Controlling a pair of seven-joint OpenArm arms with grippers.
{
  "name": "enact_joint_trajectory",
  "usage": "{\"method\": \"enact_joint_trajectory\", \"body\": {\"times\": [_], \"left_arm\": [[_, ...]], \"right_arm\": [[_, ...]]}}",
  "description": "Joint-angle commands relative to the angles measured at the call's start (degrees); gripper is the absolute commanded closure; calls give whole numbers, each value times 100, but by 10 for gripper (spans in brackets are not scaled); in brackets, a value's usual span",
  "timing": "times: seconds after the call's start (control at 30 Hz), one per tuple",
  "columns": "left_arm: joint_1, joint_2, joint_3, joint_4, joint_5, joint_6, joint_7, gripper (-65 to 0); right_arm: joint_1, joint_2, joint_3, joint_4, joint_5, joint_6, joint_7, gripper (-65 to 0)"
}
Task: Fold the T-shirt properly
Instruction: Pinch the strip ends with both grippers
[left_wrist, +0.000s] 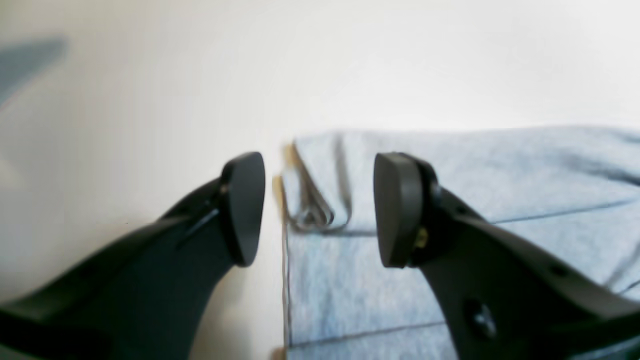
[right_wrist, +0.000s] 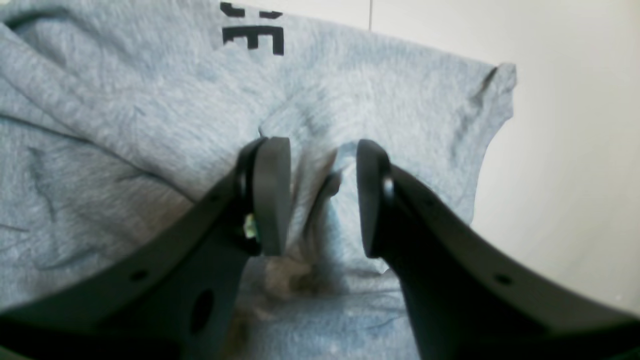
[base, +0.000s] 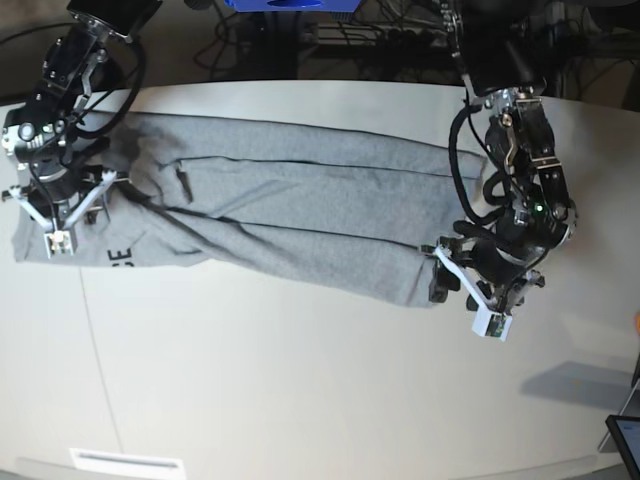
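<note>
Base overhead, far; wrist views close; all share T-shirt (base: 280, 215).

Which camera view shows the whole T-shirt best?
The base view: the T-shirt lies folded lengthwise across the table, both ends visible. The left wrist view shows only one hem corner; the right wrist view shows only a bunched part with black letters.

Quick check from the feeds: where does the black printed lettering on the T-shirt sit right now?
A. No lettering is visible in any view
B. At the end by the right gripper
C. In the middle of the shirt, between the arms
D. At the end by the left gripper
B. The black lettering shows on the T-shirt at the end where the right gripper is; the right wrist view also shows letters just beyond that gripper.
</note>
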Motion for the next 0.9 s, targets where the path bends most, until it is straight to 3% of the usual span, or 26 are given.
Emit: {"method": "enact_joint_trajectory", "body": {"times": [0.0, 0.2, 0.4, 0.73, 0.87], "left_arm": [[-277, -36, -33, -39, -51, 1, -65, -343], [-997, -28, -42, -1366, -51, 10, 102, -343], [-1428, 52, -605, -2377, -51, 10, 32, -343], [-1903, 43, -631, -3098, -7, 10, 15, -343], [-2061, 8, -631, -3854, 2, 10, -363, -343]], "right_arm": [[52, 53, 15, 84, 35, -14, 103, -216], [-89, 70, 7, 84, 26, -14, 129, -216], [-150, 70, 33, 84, 35, -14, 129, -216], [-264, 70, 7, 102, 44, -5, 112, -216], [-282, 70, 33, 102, 35, -5, 112, -216]]}}
